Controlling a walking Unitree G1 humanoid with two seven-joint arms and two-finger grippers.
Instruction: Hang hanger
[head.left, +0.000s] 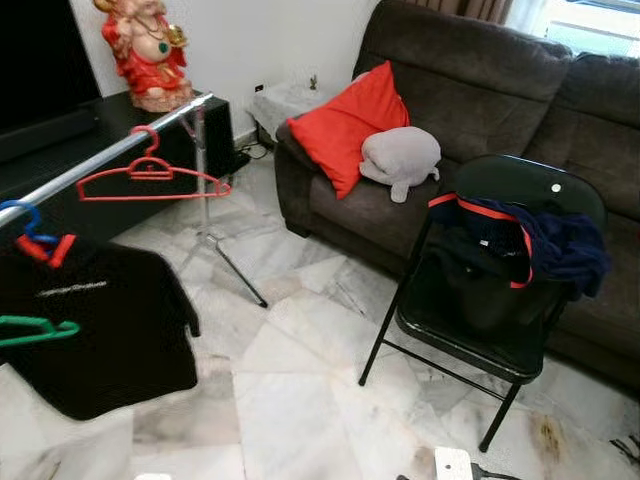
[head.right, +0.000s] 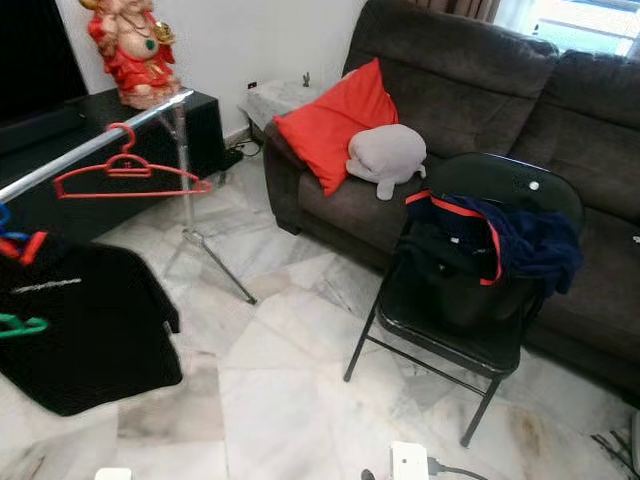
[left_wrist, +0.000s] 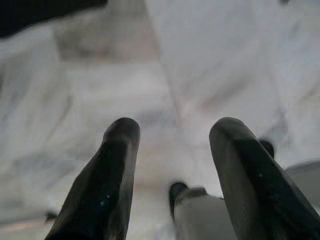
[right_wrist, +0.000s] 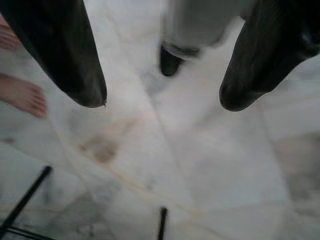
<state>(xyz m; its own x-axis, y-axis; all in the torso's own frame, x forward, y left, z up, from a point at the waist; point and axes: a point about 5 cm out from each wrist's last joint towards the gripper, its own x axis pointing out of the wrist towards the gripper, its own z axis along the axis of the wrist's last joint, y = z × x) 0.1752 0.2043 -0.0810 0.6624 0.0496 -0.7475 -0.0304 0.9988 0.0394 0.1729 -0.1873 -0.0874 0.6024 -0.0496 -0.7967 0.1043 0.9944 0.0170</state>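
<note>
White marble floor tiles (head.left: 300, 390) spread before us, with a dark brown fabric sofa (head.left: 470, 80) along the far wall carrying a red square cushion (head.left: 350, 125) and a grey plush toy (head.left: 400, 158). Near it stands a black folding metal chair (head.left: 495, 300) with a navy and red garment (head.left: 535, 240) draped over its back. To our left runs a silver metal clothes rail (head.left: 110, 155). On it hangs an empty red plastic hanger (head.left: 150, 178); further along we note a blue and red hanger (head.left: 35, 238) and a green hanger (head.left: 35, 330) beside a black shirt (head.left: 100, 330). Behind the rail a red and gold figurine (head.left: 148, 50) sits on a black low cabinet (head.left: 120, 120). Our left gripper (left_wrist: 172, 135) points down at the floor, fingers spread apart, nothing between them. Our right gripper (right_wrist: 162, 97) likewise faces the tiles, fingers wide and empty, with a person's bare foot (right_wrist: 22, 95) nearby.
</note>
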